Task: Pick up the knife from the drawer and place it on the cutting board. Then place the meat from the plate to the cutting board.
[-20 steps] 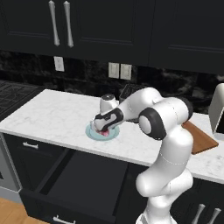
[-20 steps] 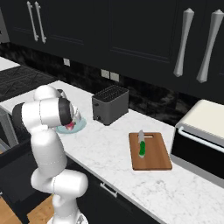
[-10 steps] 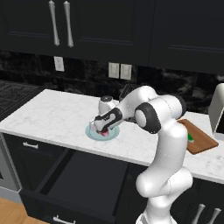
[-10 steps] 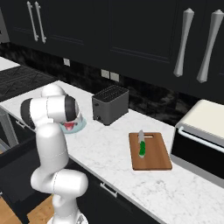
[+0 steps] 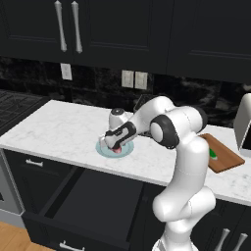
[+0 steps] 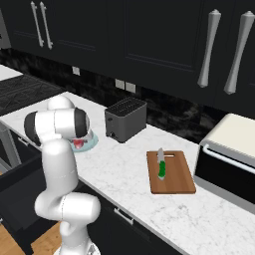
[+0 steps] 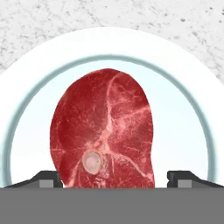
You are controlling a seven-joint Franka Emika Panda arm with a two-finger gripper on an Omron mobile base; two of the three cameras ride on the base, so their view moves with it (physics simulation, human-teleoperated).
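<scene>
Hovering wide-open, empty two-finger gripper around soft, probably slippery red-pink marbled meat on round pale blue-green plate, likely pinching across its narrow sides.

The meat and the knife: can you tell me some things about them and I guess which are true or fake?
1. The meat lies on the plate. True.
2. The knife is in the drawer. False: it lies on the cutting board.
3. The claw is squeezed tight on the meat. False: its fingertips stand apart on either side of the meat.
4. The toaster stands between plate and cutting board. True.
</scene>
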